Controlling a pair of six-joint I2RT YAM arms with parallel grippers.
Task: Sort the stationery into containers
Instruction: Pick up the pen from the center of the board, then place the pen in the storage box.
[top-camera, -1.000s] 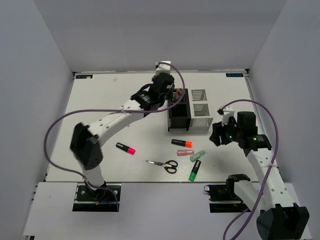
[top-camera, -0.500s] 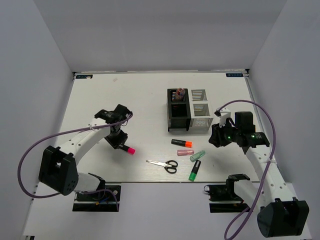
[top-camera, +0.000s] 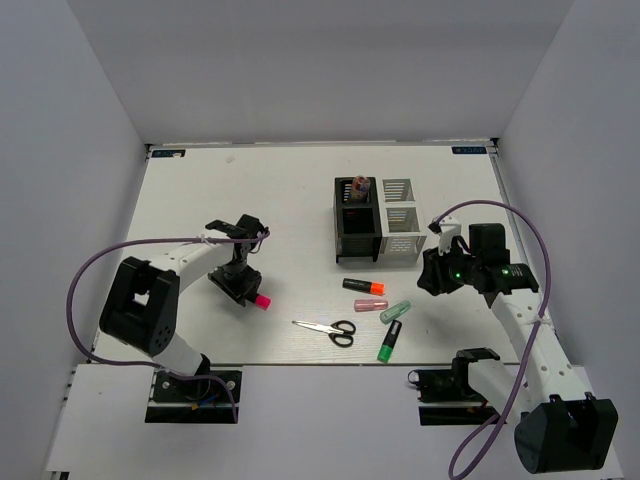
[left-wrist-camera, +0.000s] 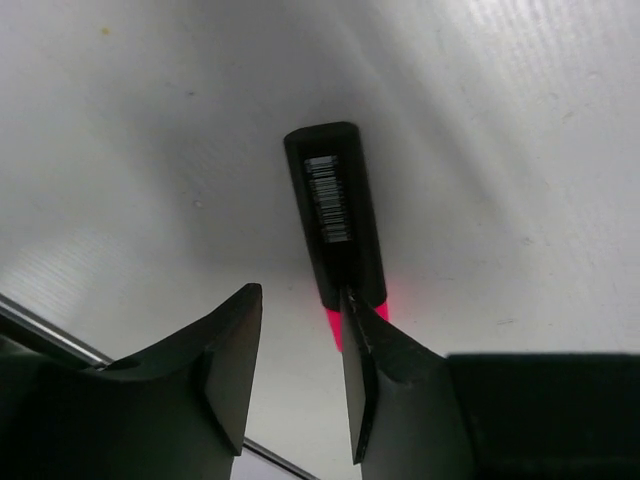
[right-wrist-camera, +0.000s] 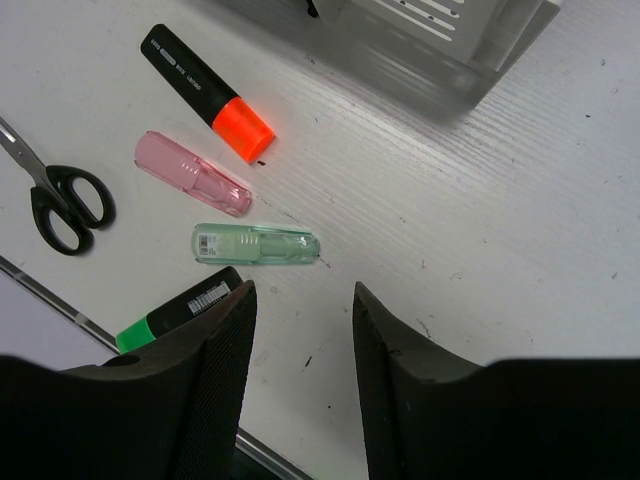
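A black marker with a pink cap (top-camera: 261, 300) lies on the left of the table. My left gripper (top-camera: 242, 288) hovers right over it, open. In the left wrist view the marker (left-wrist-camera: 334, 205) runs under my right-hand finger (left-wrist-camera: 372, 385), and the gap of the left gripper (left-wrist-camera: 298, 300) shows bare table. The black container (top-camera: 357, 232) and white container (top-camera: 400, 230) stand mid-table. My right gripper (top-camera: 432, 272) is open and empty beside them, above an orange marker (right-wrist-camera: 205, 95), pale pink tube (right-wrist-camera: 193, 173), mint tube (right-wrist-camera: 257, 244), green marker (right-wrist-camera: 175, 312) and scissors (right-wrist-camera: 55, 195).
A pinkish item (top-camera: 360, 185) stands in the black container's far compartment. The scissors (top-camera: 327, 329) and green marker (top-camera: 390, 341) lie near the table's front edge. A corner of the white container (right-wrist-camera: 450, 25) shows at the top of the right wrist view.
The left arm swung from the black container back to the pink-capped marker and settled over it. The right gripper closed partway. The right arm barely shifted.
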